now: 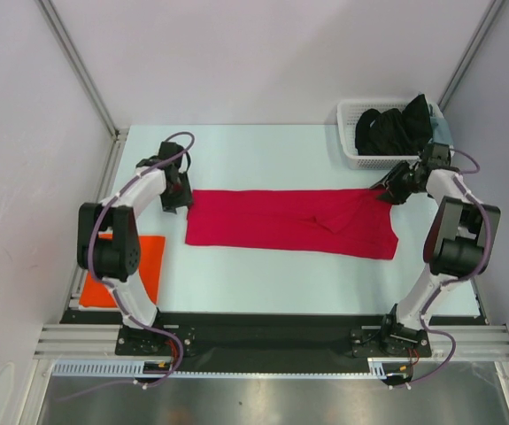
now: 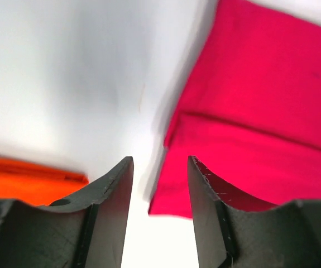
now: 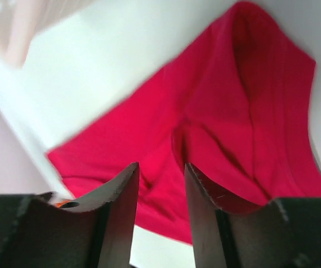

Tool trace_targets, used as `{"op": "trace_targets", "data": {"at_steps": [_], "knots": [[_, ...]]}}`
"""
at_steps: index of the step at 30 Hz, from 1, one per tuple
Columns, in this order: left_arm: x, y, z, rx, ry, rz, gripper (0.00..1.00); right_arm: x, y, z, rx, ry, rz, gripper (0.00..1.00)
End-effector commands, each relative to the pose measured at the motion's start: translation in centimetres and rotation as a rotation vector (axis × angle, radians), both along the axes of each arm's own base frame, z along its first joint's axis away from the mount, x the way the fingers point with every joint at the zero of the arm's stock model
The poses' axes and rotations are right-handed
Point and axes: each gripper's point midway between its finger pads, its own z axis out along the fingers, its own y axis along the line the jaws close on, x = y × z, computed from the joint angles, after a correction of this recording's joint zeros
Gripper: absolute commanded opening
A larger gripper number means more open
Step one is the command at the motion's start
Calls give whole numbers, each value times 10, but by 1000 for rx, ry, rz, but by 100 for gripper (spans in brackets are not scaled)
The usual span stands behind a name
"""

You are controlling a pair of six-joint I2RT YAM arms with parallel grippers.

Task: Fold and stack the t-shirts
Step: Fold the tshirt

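The crimson red t-shirt (image 1: 289, 221) lies folded into a long strip across the middle of the table, rumpled at its right end. It also shows in the left wrist view (image 2: 260, 128) and the right wrist view (image 3: 216, 123). The orange t-shirt (image 1: 126, 270) lies folded at the near left edge, partly under the left arm, and shows in the left wrist view (image 2: 26, 178). My left gripper (image 1: 180, 197) is open and empty just off the red shirt's left end. My right gripper (image 1: 385, 190) is open and empty at the shirt's far right corner.
A white lattice basket (image 1: 351, 142) with dark clothes stands at the back right, just behind the right gripper. Metal frame posts rise at the back corners. The table's near edge is a black rail.
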Motion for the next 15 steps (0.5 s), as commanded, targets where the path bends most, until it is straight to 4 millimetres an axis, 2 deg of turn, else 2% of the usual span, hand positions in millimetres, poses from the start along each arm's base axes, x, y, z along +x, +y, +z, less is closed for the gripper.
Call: {"op": "trace_targets", "data": {"at_steps": [1, 2, 3, 4, 5, 6, 7, 8, 9, 11, 12, 15], "knots": [[-10, -21, 42, -48, -102, -28, 49, -34, 7, 40, -222, -35, 151, 45], [-12, -28, 47, -75, -121, -42, 49, -42, 11, 48, -258, -63, 191, 45], [-18, -46, 47, -123, -118, -82, 49, -55, 19, 40, -261, -38, 223, 44], [-25, -52, 41, -143, -105, -87, 47, -62, 32, 37, -272, -37, 264, 43], [-30, -57, 39, -155, -102, -96, 47, -69, 40, 34, -278, -37, 284, 39], [-35, -70, 40, -190, -103, -118, 47, -82, 50, 24, -280, -29, 307, 33], [-39, -76, 34, -205, -99, -130, 46, -86, 56, 19, -294, -26, 315, 30], [-41, -80, 30, -214, -92, -140, 46, -93, 74, 13, -287, -16, 339, 27], [-46, -90, 25, -252, -67, -157, 45, -97, 77, 6, -283, -9, 322, 24], [-48, -96, 15, -285, -43, -165, 42, -103, 105, 0, -279, -14, 362, 24], [-51, -98, 6, -293, -14, -162, 42, -103, 110, -1, -274, -7, 344, 24], [-49, -96, -7, -276, 8, -177, 41, -111, 116, -13, -334, 23, 365, 24]]}}
